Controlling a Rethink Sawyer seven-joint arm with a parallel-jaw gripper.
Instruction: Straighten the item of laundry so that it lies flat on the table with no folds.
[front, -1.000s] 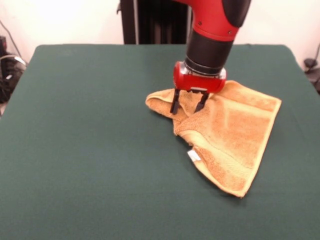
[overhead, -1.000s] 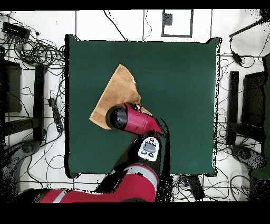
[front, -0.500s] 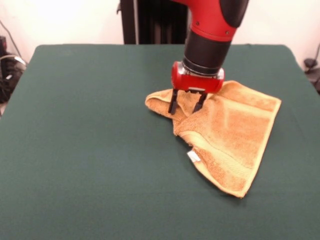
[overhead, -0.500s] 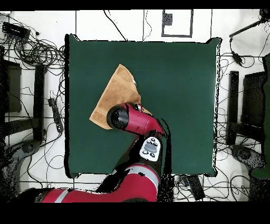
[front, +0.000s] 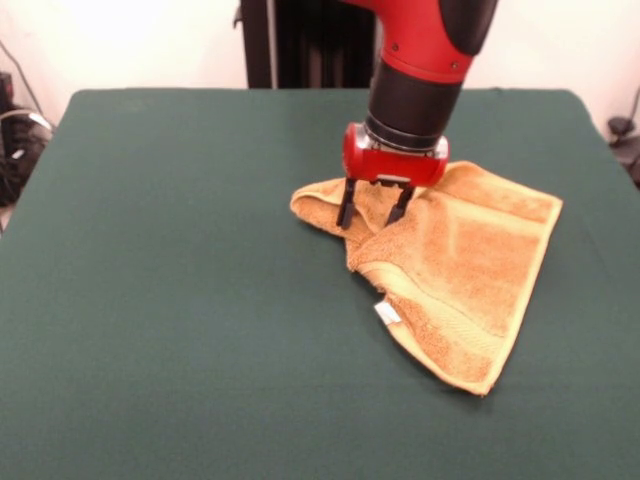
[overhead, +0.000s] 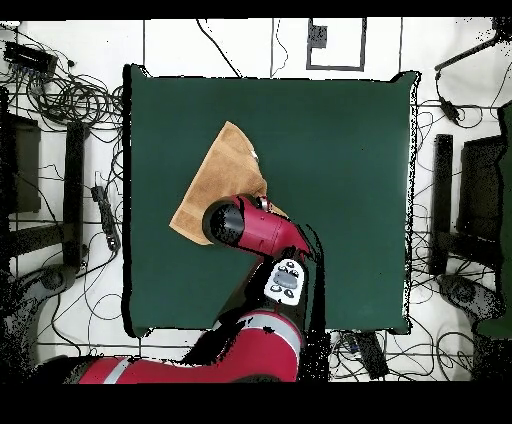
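Front view: my gripper (front: 372, 214) has crept slightly toward the towel's bunched corner over the last second, then stopped; fingers spread apart, holding nothing, tips down at the fold. Towel (front: 470, 275) hasn't moved, lying right of centre on the table (front: 180, 300), one corner tucked over, white tag (front: 386, 312) showing. I judge the grab isn't made yet; flattening not started.

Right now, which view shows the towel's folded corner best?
Front view: the towel has its bunched fold right under the open end effector. Overhead, the arm hides that corner; only the flat part shows.
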